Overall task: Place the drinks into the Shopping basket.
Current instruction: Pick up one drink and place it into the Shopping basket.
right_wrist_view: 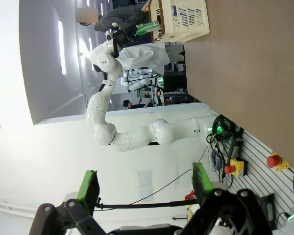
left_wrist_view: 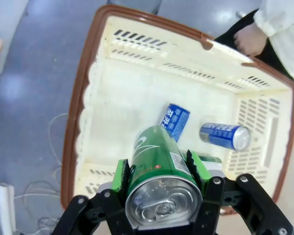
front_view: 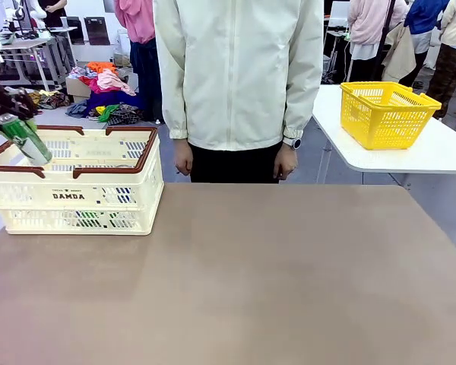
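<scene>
Already inside the large cream plastic Shopping basket with the dark brown rim: two blue-and-white slim drink cans lying on their sides on its floor, and beside them what seems to be part of one more green can. Above the basket opening, tilted: a green slim drink can with silver top, clenched between the green pads of the left gripper and not yet released. Right gripper with jaws wide apart, grasping nothing, well away from the basket; no more drinks on the brown table, so probably only this last can left to drop

A glossy green can with a brushed metal top hangs over the smooth cream plastic basket, which sits on the matt brown counter.
</scene>
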`<state>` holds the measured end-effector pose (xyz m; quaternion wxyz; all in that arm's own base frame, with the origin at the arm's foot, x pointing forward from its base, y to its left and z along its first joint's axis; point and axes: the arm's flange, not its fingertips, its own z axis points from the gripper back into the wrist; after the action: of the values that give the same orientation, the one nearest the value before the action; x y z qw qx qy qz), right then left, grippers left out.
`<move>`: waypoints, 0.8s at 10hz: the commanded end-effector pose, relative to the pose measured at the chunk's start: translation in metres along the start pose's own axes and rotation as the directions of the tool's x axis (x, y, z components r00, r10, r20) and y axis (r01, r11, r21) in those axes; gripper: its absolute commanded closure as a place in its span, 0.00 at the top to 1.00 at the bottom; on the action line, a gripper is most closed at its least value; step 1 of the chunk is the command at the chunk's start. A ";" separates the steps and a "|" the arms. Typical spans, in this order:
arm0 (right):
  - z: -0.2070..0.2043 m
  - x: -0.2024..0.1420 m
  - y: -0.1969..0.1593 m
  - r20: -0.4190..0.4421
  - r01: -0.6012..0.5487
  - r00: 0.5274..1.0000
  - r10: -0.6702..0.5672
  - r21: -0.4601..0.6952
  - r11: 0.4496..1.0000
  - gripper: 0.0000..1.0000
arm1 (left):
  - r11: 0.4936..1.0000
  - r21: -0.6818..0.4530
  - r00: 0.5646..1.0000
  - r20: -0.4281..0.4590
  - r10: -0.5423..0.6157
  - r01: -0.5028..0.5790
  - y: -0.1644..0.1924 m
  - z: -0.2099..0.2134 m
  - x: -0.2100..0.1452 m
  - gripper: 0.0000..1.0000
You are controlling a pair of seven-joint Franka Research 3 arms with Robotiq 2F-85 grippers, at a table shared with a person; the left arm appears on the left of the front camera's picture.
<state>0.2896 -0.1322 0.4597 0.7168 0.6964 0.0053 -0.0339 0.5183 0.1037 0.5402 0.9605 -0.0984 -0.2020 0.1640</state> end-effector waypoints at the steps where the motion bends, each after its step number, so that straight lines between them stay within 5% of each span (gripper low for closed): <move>1: 0.000 -0.001 0.006 0.000 0.014 1.000 -0.014 0.008 1.000 1.00 | 1.000 -0.007 1.000 0.011 -0.013 0.013 0.007 0.025 0.003 0.00; 5: 0.000 -0.001 0.006 0.000 0.014 1.000 -0.014 0.008 1.000 1.00 | 1.000 -0.003 1.000 0.007 0.001 -0.001 0.005 0.016 0.001 0.00; 8: 0.000 -0.001 0.006 0.000 0.014 1.000 -0.014 0.008 1.000 1.00 | 0.995 0.041 0.996 -0.001 -0.090 0.090 -0.016 -0.023 0.006 0.00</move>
<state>0.2896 -0.1322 0.4598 0.7168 0.6964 0.0053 -0.0339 0.5280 0.0901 0.5281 0.9681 -0.0893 -0.1887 0.1389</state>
